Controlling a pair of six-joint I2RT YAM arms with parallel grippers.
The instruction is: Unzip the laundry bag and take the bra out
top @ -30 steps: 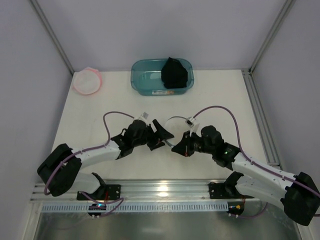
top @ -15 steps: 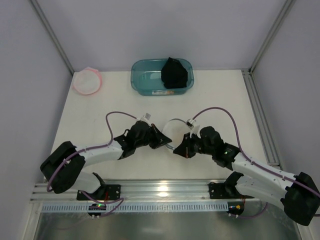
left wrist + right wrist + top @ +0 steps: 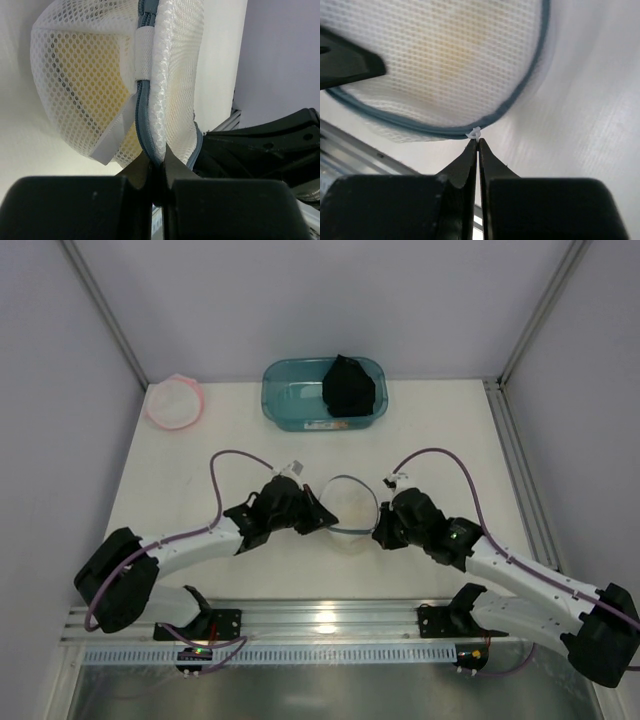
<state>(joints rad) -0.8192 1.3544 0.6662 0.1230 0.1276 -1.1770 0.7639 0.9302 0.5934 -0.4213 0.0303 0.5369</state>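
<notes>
White table, bag in middle. Left gripper pinched tight on bag's blue rim. Right gripper pinched tight on small white tab at rim.

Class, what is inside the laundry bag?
A pale yellow item shows through the mesh of the laundry bag. The mesh covers it, so its shape and kind cannot be told.

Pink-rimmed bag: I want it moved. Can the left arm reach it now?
Probably not: the left gripper is shut on the laundry bag rim; only bare table separates it from the pink-rimmed bag.
</notes>
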